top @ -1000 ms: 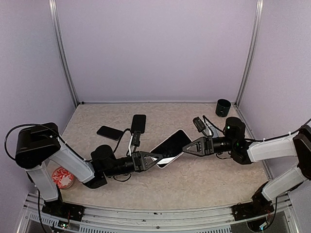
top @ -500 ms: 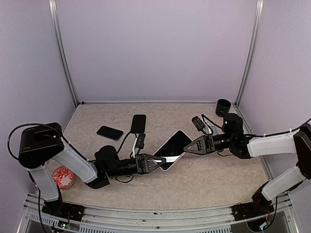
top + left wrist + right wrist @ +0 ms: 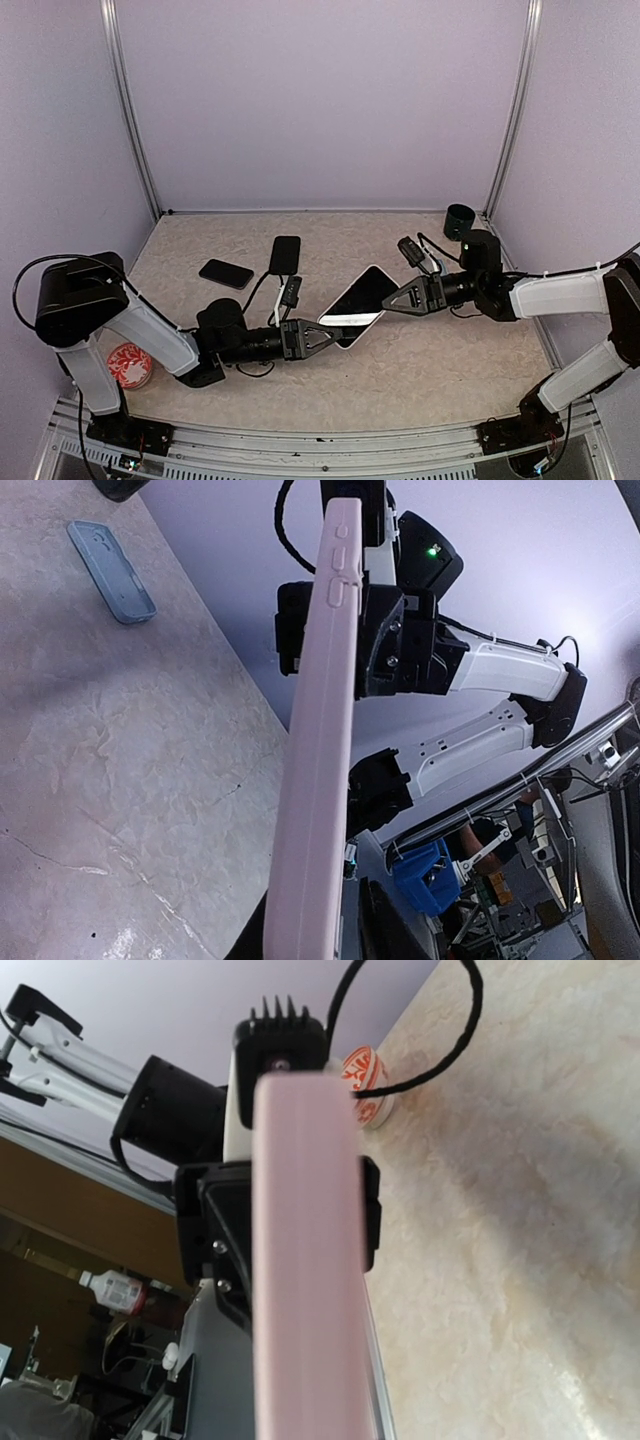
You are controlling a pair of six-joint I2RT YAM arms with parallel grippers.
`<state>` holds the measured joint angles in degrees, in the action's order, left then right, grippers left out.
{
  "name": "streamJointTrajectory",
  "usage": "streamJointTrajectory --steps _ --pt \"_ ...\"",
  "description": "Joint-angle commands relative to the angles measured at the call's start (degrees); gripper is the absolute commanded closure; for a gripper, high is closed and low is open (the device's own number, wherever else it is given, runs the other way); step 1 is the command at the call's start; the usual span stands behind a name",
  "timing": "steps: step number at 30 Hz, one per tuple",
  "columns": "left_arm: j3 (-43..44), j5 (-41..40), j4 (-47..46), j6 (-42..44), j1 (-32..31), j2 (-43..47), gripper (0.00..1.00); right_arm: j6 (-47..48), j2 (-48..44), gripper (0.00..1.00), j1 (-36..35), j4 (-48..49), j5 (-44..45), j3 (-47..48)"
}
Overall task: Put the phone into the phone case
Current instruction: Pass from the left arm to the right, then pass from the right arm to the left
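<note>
Found the phone [image 3: 358,298] off the table [image 3: 430,375], hung at a slant between the two arms near mid-table, screen up. Noted a pale pink case [image 3: 315,730] wrapped round its edge, with button bumps showing in the left wrist view. Judged the phone seated in the case, or very nearly so; could not verify every corner.

Found the right end effector [image 3: 392,300] clamped on the far right end of the cased phone and bearing its weight. Found the left end effector [image 3: 326,336] at the near left corner, jaws slightly apart to either side of the case edge. Saw a gap between one finger and the case in the left wrist view, so judged no firm grip there.

Judged the step in hand to be the close of the fitting: confirming the seat and closing the left jaws on the corner and freeing the right side.

For the next move:
- Keep the right clamp firm until the left jaws have closed, then open it.
- Close the left end effector on the corner.
- Press home any lifted corner.
- Lower the cased phone flat onto bare table, away from the left dark slab [image 3: 225,272] and the rear dark slab [image 3: 285,254].
</note>
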<state>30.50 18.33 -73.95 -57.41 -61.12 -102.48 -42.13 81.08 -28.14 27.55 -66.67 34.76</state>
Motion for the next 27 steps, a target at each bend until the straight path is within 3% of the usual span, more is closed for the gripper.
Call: streamJointTrajectory --steps 1,9,17,22,27 --pt "0.2 2.7 -0.6 2.4 0.3 2.9 0.76 1.5 0.1 0.90 1.6 0.6 0.8 1.6" --pt "0.9 2.3 2.4 3.9 1.4 4.2 0.75 1.9 -0.6 0.91 1.6 1.0 -1.0 0.4" --pt "3.1 4.4 3.9 3.7 1.7 2.8 0.98 4.3 -0.1 0.90 1.6 -2.9 -2.2 3.1" --pt "3.5 3.7 2.5 2.0 2.0 2.0 1.00 4.0 0.9 0.88 1.6 -2.2 -1.9 3.3" --pt "2.7 0.1 0.3 -0.1 3.1 2.4 1.00 2.5 1.0 0.60 1.6 -0.7 0.6 2.7"
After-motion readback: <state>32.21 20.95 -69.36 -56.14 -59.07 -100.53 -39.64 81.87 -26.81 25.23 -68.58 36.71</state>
